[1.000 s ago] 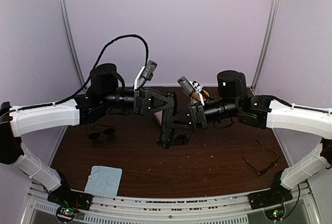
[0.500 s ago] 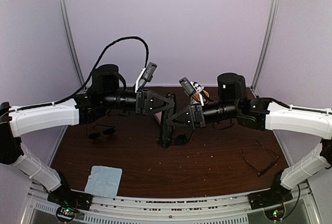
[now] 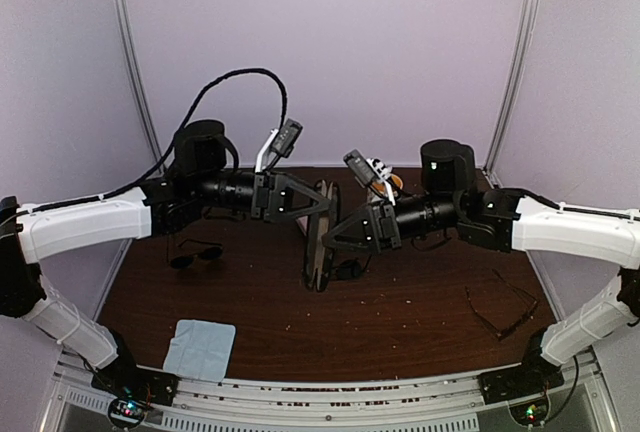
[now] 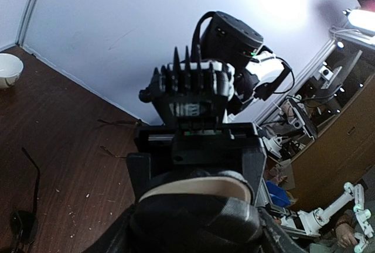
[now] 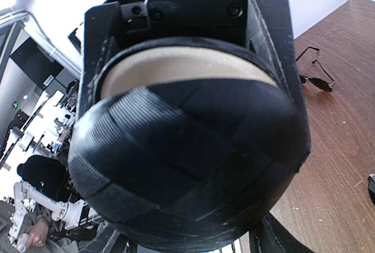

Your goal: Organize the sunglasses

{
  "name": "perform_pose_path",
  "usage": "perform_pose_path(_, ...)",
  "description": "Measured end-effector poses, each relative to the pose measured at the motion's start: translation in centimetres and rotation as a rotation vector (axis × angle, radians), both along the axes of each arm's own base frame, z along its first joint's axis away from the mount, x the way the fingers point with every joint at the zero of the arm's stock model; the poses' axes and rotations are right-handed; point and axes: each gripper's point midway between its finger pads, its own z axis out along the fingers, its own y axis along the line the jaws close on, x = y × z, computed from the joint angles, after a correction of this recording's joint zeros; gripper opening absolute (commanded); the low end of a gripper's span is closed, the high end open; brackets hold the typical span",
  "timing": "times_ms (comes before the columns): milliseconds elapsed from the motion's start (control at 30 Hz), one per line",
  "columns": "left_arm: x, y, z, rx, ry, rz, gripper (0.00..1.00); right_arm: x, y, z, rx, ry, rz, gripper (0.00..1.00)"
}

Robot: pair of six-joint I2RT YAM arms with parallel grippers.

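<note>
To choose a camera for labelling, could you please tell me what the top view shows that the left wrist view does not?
Only the top view shows the cloth, the sunglasses near the left arm, and that arm itself. Only the left wrist view shows the room outside the enclosure. Both show the case held between the left pincer and the right pincer, plus the table.
</note>
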Motion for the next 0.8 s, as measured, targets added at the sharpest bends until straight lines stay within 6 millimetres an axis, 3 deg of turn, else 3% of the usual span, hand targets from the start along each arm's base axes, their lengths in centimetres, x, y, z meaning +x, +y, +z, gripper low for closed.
perform_pose_path(267, -1.5, 0.4, 1.3, -0.027, -0.011, -0.088, 0.19, -1.4, -0.3, 1.1, 0.04, -0.034, 0.077, 0.18)
perform_pose_path(533, -1.7, 0.3, 1.6, -0.042, -0.028, -0.093, 0.19, -0.7, -1.1, 0.8, 0.015, -0.106, 0.041, 0.4)
perform_pose_path(800, -1.3, 0.1, 1.1, -0.032, -0.062, -0.058, 0.18, 0.0, -1.5, 0.1, -0.021, -0.146, -0.01, 0.49)
